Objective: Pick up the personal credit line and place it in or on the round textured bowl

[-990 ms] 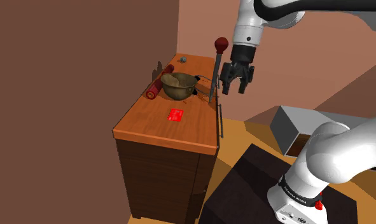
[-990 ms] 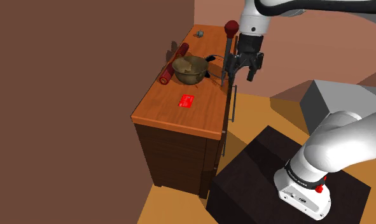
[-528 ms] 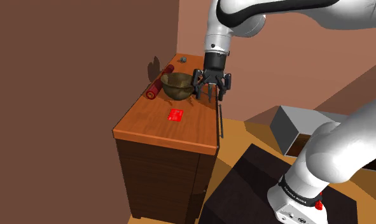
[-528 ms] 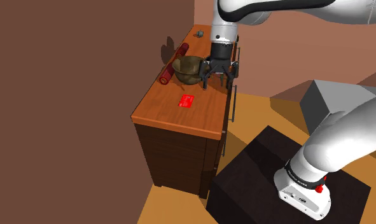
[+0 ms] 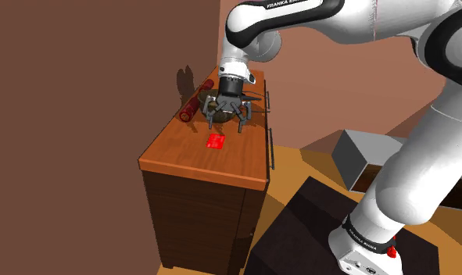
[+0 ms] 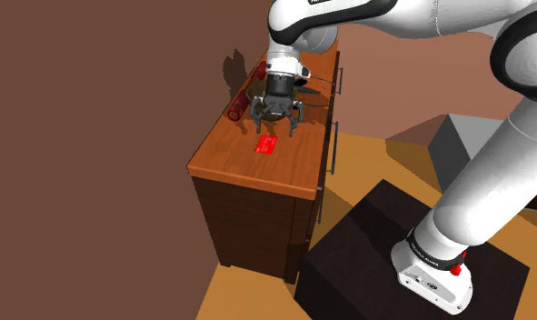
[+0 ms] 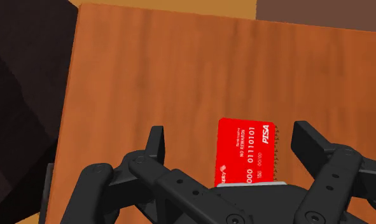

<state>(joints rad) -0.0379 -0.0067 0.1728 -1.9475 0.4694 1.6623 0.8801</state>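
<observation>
In the shoulder view you see the white arm (image 5: 299,16) coming from the upper right of the frame down to the middle. Its black end effector (image 5: 226,119) hangs low over the wooden worktop (image 5: 178,152), and the fingers (image 5: 212,119) are spread. The red card (image 5: 215,141) lies flat on the worktop just below the end effector in the frame, and nothing touches it. The brown bowl (image 5: 208,103) stands behind the end effector and is mostly hidden by it. A dark red cylinder (image 5: 194,105) lies beside the bowl, toward the frame's left. The dark stand (image 5: 307,226) is at the lower right.

In the second exterior view the end effector (image 6: 275,121) is in the upper middle of the frame, again with spread fingers. The red card (image 6: 267,145) lies on the worktop (image 6: 230,162) right under it in the frame. The dark red cylinder (image 6: 236,110) is to the left of the end effector.

In the wrist view you look down on the worktop (image 7: 148,63). The two fingers (image 7: 156,145) of the end effector (image 7: 231,135) stand wide apart and hold nothing. The red card (image 7: 247,153) lies between them, closer to one finger, touching neither. White print on the card reads "PISA". The end effector's body covers the near end of the card.
</observation>
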